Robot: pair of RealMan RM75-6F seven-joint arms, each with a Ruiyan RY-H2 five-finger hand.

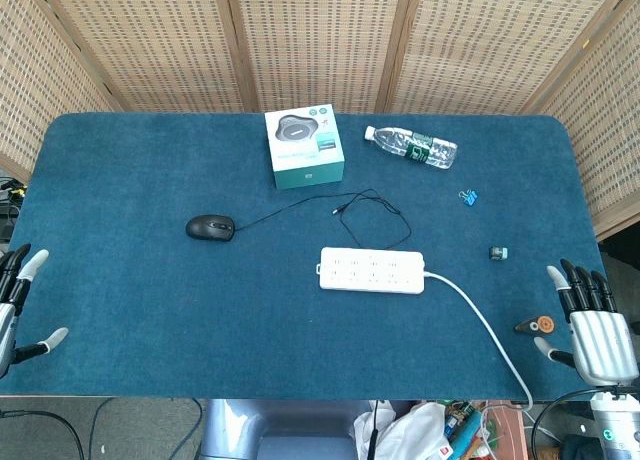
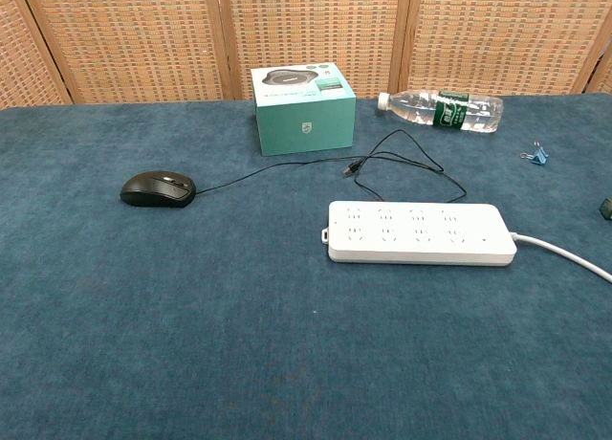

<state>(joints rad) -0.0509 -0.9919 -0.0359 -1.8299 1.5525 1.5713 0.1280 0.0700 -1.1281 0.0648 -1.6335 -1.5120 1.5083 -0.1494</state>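
**Both hands spread and empty at the table's near corners**

The left hand (image 1: 18, 305) is seen with fingers apart, nothing held. The right hand (image 1: 592, 325) is likewise spread and empty; a small orange-and-black object (image 1: 537, 326) lies just beside it. A lying water bottle (image 1: 411, 146) is seen beside a teal box (image 1: 304, 146).

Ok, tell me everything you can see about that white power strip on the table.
The power strip is a long, flat, white plastic bar with two rows of sockets, all empty. It lies flat on the blue cloth-covered table, right of centre. A white cable leaves its right end and runs off the front edge. Neither hand touches it.
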